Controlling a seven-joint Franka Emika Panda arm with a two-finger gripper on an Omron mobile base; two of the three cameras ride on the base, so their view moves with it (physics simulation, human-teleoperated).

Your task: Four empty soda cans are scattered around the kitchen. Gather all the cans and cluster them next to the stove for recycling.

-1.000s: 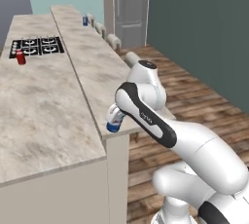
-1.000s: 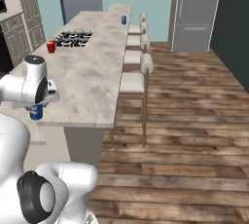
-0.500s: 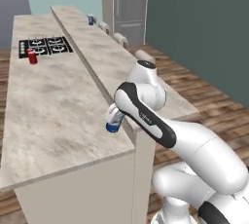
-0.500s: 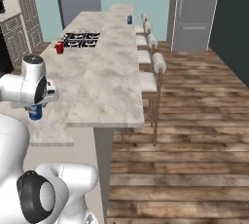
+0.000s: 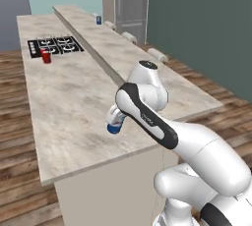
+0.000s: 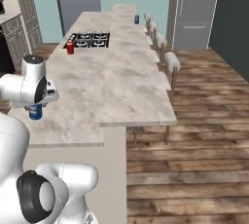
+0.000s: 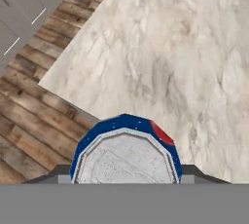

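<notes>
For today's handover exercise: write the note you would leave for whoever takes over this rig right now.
Claw: shut on a blue can, carried above the island counter.
Red can: stands beside the stove, so that one looks done.
Another blue can: on the raised ledge at the far end, not yet gathered.
Left: set the held can by the stove, fetch the far one, find the fourth.

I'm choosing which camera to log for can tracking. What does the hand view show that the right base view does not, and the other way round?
Hand view alone: the ridged silvery lid of the blue soda can in the gripper, with a red patch on its side.
Right base view alone: the black gas stove, the red soda can beside it, a second blue can at the far end, and the grey fridge.
Both: the held blue can over the marble counter and wooden floor.
</notes>
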